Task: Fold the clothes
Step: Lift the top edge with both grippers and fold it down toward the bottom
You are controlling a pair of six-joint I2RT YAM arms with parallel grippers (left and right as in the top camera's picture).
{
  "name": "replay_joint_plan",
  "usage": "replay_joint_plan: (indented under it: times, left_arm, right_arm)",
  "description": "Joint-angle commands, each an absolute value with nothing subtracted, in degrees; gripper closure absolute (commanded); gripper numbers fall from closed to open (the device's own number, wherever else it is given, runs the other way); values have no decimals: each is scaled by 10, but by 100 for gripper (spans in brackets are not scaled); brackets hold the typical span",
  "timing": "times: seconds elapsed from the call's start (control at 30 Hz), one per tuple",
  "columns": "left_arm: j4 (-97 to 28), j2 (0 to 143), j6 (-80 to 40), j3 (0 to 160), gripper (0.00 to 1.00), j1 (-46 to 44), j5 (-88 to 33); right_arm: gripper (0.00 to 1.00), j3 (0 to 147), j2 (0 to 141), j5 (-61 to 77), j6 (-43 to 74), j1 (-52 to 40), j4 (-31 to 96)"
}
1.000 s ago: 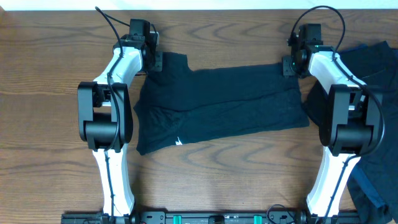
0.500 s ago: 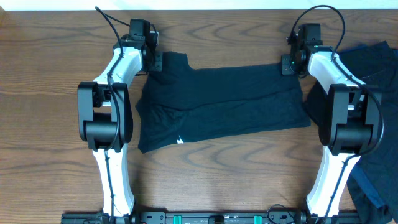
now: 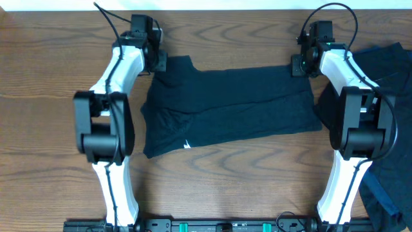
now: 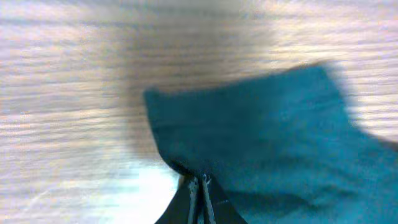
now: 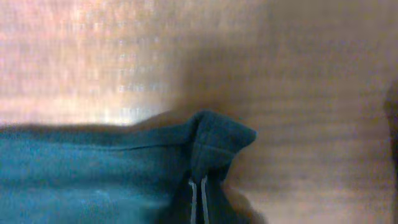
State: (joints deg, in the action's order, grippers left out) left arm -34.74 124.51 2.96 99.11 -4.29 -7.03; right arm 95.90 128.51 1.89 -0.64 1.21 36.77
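Observation:
A dark navy T-shirt lies spread across the middle of the table, with a small white label near its front left edge. My left gripper is shut on the shirt's far left corner. In the left wrist view the fingertips pinch the cloth's edge. My right gripper is shut on the far right corner. In the right wrist view its closed tips hold a bunched fold of the cloth.
More dark clothes lie heaped at the table's right edge behind the right arm, with a brighter blue piece at the heap's far side. Bare wooden table lies left of the shirt and in front of it.
The right gripper has closed on the shirt's far right corner. The left arm has shifted slightly left and farther back, still holding its corner.

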Motion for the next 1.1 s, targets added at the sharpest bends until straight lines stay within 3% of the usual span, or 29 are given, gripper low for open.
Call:
replay_joint_plan:
  times: [0.0, 0.3, 0.63, 1.07]
  left_arm:
    - [-369, 1191, 27, 996, 94, -44, -69]
    - [-505, 1144, 12, 996, 94, -44, -69]
    - [-668, 1138, -79, 987, 94, -44, -69]
    - [-715, 1138, -117, 896, 94, -45, -71]
  right_arm:
    - [99, 970, 1244, 26, -10, 11, 393]
    - [99, 970, 1176, 24, -39, 12, 516]
    - [99, 966, 1132, 28, 13, 11, 687]
    - [99, 837, 1133, 15, 17, 17, 592]
